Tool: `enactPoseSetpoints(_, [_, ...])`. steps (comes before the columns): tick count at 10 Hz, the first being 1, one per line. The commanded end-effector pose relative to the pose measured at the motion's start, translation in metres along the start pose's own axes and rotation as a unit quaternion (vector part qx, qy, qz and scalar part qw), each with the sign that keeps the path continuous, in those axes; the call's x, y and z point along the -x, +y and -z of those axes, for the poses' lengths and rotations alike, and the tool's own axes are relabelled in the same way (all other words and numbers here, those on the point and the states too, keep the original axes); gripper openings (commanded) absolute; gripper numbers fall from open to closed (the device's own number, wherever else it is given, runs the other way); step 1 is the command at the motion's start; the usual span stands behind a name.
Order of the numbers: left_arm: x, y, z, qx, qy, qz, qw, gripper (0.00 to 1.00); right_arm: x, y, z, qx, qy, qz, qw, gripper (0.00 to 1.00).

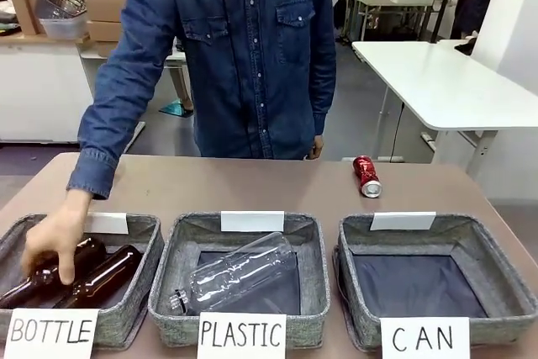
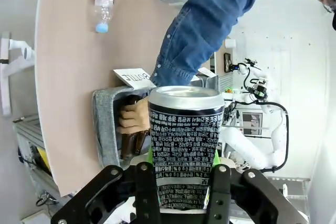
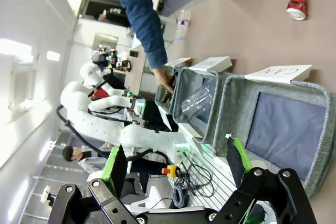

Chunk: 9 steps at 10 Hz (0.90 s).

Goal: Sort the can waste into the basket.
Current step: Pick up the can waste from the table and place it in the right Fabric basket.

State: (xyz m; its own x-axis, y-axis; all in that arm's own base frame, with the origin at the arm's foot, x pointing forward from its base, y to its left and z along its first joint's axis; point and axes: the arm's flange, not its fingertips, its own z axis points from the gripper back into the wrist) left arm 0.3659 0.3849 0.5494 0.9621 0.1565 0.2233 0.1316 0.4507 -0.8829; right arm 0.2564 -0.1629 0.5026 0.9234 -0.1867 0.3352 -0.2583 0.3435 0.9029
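The black printed metal drink can [image 2: 185, 145] with a silver end stands upright in the left gripper [image 2: 184, 157], green-padded jaws clamped on its lower body. The red dented can [image 1: 366, 176] lies on the brown table [image 1: 252, 182] just behind the empty grey woven basket carded "CAN" [image 1: 498, 262]. The right gripper [image 3: 176, 160] stands open. Hazard: the person's hand [image 1: 52, 241] rests in the "BOTTLE" basket [image 1: 148, 250]; a low transfer could strike it or release early.

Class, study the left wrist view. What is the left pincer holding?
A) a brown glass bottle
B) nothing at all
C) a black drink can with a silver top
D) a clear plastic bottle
C: the left pincer is shut on the black can, which stands upright between its jaws with the silver top showing.
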Motion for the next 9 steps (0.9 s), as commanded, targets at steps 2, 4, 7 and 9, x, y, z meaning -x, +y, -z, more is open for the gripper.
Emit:
enactPoseSetpoints(2, [0.003,-0.009,-0.001,-0.017,0.000,-0.004,1.000,0.39,-0.002,0.001,-0.001,-0.012,-0.007,-0.015,1.000,1.00])
enactPoseSetpoints(4, [0.003,-0.009,-0.001,-0.017,0.000,-0.004,1.000,0.39,-0.002,0.001,-0.001,-0.012,-0.007,-0.015,1.000,1.00])
enactPoseSetpoints(7, [0.008,-0.027,0.037,-0.005,0.025,0.038,0.999,0.39,-0.002,0.001,-0.001,-0.012,-0.007,-0.015,1.000,1.00])
enactPoseSetpoints(9, [0.040,-0.082,0.137,0.005,0.099,0.124,0.987,0.39,-0.002,0.001,-0.001,-0.012,-0.007,-0.015,1.000,1.00])
